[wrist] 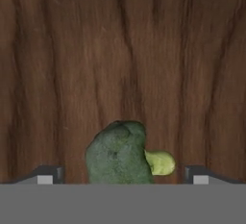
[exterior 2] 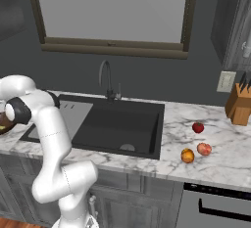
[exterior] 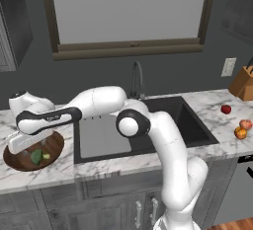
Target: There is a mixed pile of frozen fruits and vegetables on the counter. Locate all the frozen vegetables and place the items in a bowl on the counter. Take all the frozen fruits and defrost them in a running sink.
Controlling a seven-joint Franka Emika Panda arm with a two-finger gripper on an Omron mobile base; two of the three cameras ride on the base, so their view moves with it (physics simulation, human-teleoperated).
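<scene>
- Grey-veined marble counter (exterior: 207,103) runs under a wide window, with the black sink (exterior 2: 125,124) set in its middle and a knife block (exterior 2: 238,105) at the far right.
- Over at the left end, the gripper (wrist: 122,175) hangs above the wooden bowl (exterior: 17,161), its fingertips (wrist: 45,175) spread wide and holding nothing.
- Between those tips, on the bowl's floor, lies a single broccoli, its dark green head joined to its yellow-green stem.
- Well apart, right of the sink, sit the bright red round item (exterior 2: 197,127), the pinkish-red fruit (exterior 2: 204,148) and the orange fruit (exterior 2: 187,155), the last two just beside each other.
- My guess is all three are light, hard and frozen-slick, so round shapes could squirt out of a pinch.
- A hold across the widest middle, straight down from above, looks safest; the red one stands alone, with room for both fingers.
</scene>
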